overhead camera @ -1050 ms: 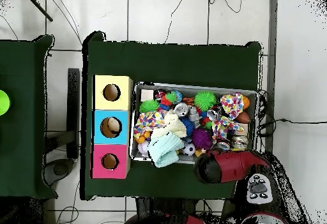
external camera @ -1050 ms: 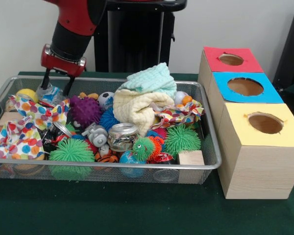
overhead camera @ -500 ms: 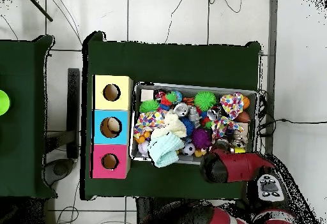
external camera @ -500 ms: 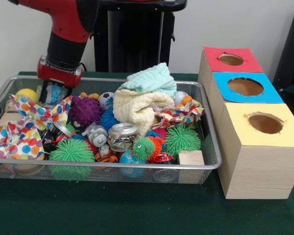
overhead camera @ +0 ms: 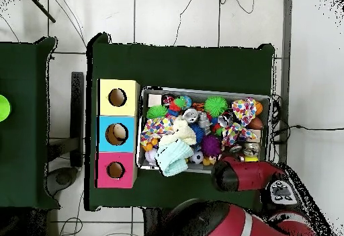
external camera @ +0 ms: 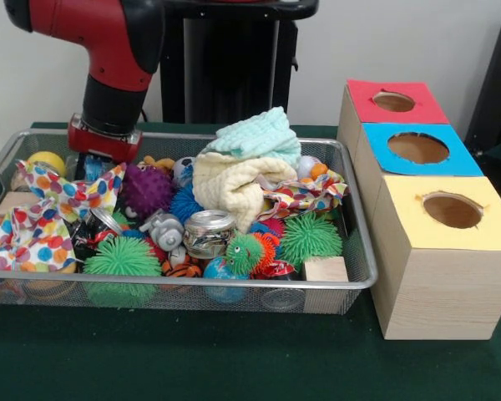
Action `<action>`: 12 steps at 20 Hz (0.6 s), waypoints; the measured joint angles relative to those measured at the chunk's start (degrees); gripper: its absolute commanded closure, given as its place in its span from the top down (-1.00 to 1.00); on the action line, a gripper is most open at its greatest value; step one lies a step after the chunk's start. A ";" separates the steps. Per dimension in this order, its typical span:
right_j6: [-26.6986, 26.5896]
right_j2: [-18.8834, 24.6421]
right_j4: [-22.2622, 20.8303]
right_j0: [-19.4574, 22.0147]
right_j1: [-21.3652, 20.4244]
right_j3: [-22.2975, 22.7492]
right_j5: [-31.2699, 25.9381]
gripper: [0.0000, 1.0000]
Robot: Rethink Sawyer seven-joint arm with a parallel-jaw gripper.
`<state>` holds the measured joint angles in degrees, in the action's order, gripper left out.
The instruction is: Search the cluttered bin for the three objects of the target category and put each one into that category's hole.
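Gripper (external camera: 90, 164) sits down in the far left corner of the wire bin (external camera: 234, 282), its tips sunk among the clutter behind the polka-dot cloth (external camera: 46, 219), so whether it is parted or clamped cannot be told; the red and black arm (external camera: 117, 58) stands nearly upright above it. Target category is not evident, so no single item can be picked out, nor its axis. Just beside the gripper: a yellow ball (external camera: 47, 160), a purple spiky ball (external camera: 144, 190) and a small soccer ball (external camera: 182, 170). Mid-bin, a cream towel (external camera: 234, 188) with a mint cloth (external camera: 259, 136) heaped on top covers whatever lies under it. Toward the near side sit an upright glass jar (external camera: 209, 233), green spiky balls (external camera: 122, 256) and a wooden block (external camera: 326, 269). Red, blue and yellow holed boxes (external camera: 417, 148) stand in a row just beside the bin, well apart from the gripper. Overhead, the arm hides the bin corner (overhead camera: 259, 154).
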<state>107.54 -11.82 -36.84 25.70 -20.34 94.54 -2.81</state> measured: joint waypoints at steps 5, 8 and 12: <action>0.00 -0.18 1.94 -0.80 0.04 -1.45 -1.57 -1.00; 0.00 -0.19 2.85 -0.89 0.25 -2.11 -4.68 -1.00; 0.00 0.31 3.04 -0.29 0.13 -2.70 -7.01 -1.00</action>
<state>107.54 -11.51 -33.80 25.41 -20.21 91.85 -9.83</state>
